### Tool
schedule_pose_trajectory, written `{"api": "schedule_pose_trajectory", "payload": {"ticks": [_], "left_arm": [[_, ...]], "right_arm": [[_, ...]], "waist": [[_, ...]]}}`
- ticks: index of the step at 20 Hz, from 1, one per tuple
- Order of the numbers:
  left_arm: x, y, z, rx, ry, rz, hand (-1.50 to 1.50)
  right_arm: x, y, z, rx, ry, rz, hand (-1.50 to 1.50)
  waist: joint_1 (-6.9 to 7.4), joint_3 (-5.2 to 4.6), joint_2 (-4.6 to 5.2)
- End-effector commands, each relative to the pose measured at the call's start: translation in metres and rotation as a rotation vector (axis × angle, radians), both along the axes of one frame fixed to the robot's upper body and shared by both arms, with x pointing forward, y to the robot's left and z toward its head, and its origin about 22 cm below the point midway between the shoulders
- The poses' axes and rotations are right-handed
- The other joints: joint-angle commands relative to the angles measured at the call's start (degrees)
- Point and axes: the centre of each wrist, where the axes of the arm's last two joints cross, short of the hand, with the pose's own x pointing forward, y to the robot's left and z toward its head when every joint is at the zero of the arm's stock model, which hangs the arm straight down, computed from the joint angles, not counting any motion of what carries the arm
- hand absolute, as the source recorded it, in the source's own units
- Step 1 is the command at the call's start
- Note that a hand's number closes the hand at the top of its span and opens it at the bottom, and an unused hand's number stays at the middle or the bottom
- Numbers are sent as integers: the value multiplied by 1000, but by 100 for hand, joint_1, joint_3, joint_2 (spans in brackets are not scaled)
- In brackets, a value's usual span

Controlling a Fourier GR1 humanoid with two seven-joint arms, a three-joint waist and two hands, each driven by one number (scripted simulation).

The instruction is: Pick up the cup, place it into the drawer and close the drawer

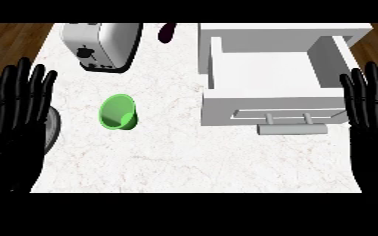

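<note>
A green cup (pixel 119 112) lies on the white marble counter (pixel 184 155), left of centre, its mouth facing up and toward me. To its right stands a white drawer (pixel 269 75), pulled open, with a grey handle (pixel 291 128) on its front. Nothing shows inside the drawer. My left hand (pixel 22 110) rests at the left edge, fingers straight and pointing up, well left of the cup. My right hand (pixel 363 115) rests at the right edge beside the drawer's front, fingers straight and up. Neither hand holds anything.
A silver toaster (pixel 102 45) stands at the back left. A dark purple object (pixel 167 32) lies at the back between toaster and drawer. A dark round shape (pixel 52 130) shows beside my left hand. Wood floor shows past the counter's left edge.
</note>
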Motion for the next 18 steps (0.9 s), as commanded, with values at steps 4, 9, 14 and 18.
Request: {"api": "schedule_pose_trajectory", "payload": {"ticks": [4, 9, 14, 18], "left_arm": [[19, 21, 3, 18, -12, -231, -150], [48, 23, -38, -201, 220, -267, -150], [75, 30, -50, -191, 252, -281, -150], [59, 71, -79, -169, 304, -218, -150]], "right_arm": [[6, 5, 7, -14, -8, 50, -150], [18, 15, -1, -63, 120, 203, -150], [28, 1, 11, -43, 129, 218, -150], [53, 0, 6, -38, 127, 199, -150]], "waist": [[84, 42, -78], [61, 39, -44], [71, 45, -75], [114, 45, -75]]}}
